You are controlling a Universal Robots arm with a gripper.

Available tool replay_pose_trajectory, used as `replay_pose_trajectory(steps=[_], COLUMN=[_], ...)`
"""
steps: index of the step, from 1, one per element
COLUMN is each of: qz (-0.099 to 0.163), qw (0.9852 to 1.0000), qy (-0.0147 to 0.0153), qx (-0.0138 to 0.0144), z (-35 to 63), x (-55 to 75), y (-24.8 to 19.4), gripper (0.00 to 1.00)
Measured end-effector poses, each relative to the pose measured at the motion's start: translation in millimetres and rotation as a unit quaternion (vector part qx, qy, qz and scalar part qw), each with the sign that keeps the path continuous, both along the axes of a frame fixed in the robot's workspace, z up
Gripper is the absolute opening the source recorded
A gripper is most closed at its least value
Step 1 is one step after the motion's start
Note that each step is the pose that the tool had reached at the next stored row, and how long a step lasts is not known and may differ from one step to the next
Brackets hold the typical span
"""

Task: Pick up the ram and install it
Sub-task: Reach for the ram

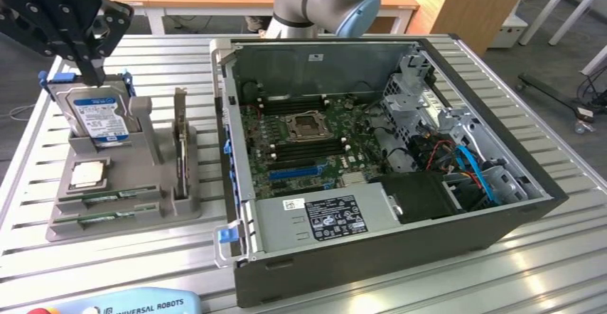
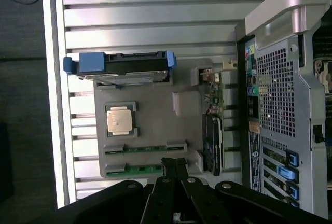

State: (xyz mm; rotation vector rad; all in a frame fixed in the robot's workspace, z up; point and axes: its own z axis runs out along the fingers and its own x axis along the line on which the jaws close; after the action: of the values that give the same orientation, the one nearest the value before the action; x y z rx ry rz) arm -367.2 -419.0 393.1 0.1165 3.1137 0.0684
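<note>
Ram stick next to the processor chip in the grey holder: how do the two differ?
Shape: the ram stick is a long, narrow strip; the processor chip is square.
Colour: the ram stick is green; the processor chip has a silver top.
Pose: the ram stick sits edge-up in a thin slot; the processor chip lies flat in a recess.
Both rest in the grey holder, not touching.

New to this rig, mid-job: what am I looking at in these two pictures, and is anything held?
A robot arm works at a slatted metal table. One picture comes from a camera off the arm, the other from a camera on its wrist, looking down past the gripper. On the table stand an open computer case and a grey holder carrying a hard drive, a processor chip, an expansion card and two ram sticks. The gripper is shut, empty, above the holder.
</note>
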Motion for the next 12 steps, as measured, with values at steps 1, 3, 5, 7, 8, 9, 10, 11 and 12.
replay_pose_trajectory(steps=[1,3,5,7,8,9,10,11,12], qz=[0.0,0.0,0.0,0.0,0.0,0.0,0.0,0.0,0.0], qw=[1.0,1.0,1.0,1.0,1.0,1.0,1.0,1.0,1.0], qy=[0.0,0.0,0.0,0.0,0.0,0.0,0.0,0.0,0.0], qx=[0.0,0.0,0.0,0.0,0.0,0.0,0.0,0.0,0.0], z=[0.0,0.0,0.0,0.0,0.0,0.0,0.0,0.0,0.0], x=[0.0,-0.1,-0.2,-0.3,-0.3,-0.4,-0.5,-0.5,-0.6], y=[-1.1,-3.2,-4.9,-6.6,-7.5,-8.4,-9.4,-10.4,-11.3], gripper=[0.1,0.1,0.1,0.1,0.1,0.1,0.1,0.1,0.1])
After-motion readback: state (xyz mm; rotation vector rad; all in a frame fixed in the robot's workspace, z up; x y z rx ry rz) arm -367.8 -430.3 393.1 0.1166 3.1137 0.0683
